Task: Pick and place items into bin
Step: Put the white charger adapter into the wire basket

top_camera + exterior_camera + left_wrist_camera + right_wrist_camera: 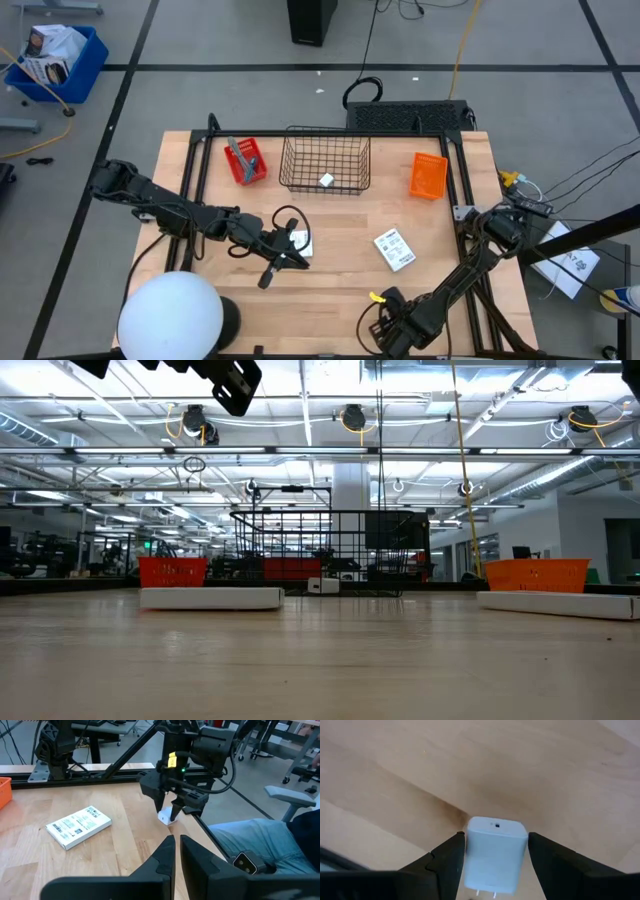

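Observation:
A small white cube (496, 852) with two metal prongs sits between the fingers of my right gripper (496, 845) at the table's near edge, also visible in the left wrist view as the white cube (167, 817). My left gripper (283, 252) hangs shut and empty above one flat white printed packet (300, 241). The other packet (394, 250) lies flat further right. A second white cube (326, 180) lies in the black wire basket (325, 148). A grey tool (240, 155) sits in the small red bin (250, 166). The teal-blue tool is in there too. My right gripper pinches the white cube by its two opposite side faces (470, 851), one finger (451, 857) on each side. The fingers come from above, pointing down. The cube's far end is at the table top (165, 820); I cannot tell whether it is lifted clear.
An orange bin (428, 175) stands on the far right of the table. A white dome (170, 315) sits at the near left corner. A person's leg in jeans (250, 837) is just past the near edge, close to my right gripper.

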Action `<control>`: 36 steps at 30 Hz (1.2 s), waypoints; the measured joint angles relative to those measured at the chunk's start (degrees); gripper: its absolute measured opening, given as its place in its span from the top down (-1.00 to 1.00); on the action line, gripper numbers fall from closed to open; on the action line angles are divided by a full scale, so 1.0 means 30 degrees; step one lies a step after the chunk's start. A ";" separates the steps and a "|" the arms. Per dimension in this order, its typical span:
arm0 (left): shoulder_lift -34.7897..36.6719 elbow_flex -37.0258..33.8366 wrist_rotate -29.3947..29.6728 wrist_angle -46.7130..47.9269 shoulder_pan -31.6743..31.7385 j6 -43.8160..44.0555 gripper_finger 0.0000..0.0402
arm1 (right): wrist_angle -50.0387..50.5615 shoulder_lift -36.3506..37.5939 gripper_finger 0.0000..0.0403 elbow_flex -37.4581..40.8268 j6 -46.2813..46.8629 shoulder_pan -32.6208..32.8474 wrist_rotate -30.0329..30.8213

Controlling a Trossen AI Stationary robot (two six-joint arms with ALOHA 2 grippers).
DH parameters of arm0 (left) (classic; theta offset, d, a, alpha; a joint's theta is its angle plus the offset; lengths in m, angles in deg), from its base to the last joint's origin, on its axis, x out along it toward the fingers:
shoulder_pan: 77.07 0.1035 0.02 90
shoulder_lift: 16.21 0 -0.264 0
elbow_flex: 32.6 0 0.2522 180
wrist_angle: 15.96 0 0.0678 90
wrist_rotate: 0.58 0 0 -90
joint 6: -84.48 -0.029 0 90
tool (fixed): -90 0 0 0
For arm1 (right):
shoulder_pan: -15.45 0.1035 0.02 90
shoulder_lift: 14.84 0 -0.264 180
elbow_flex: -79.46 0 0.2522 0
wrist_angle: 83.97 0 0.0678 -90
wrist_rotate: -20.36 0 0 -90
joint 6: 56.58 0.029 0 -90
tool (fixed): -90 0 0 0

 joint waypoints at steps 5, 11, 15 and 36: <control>0.0000 0.0000 0.0000 0.0000 0.0000 0.0009 0.85 | -0.0335 -0.0038 -0.04 0.0607 0.0033 0.0000 -0.0715; 0.0000 0.0000 0.0000 0.0002 -0.0007 0.0027 0.85 | -0.1194 0.0022 -0.04 0.1484 0.0414 -0.0005 -0.1363; 0.0000 0.0000 0.0000 0.0001 -0.0015 0.0020 0.85 | -0.1293 0.0034 -0.04 0.1572 0.0418 -0.0049 -0.1421; 0.0000 0.0000 0.0022 -0.0007 0.0007 0.0066 0.85 | -0.0165 0.1465 0.10 0.1674 -0.4855 -0.2681 0.1512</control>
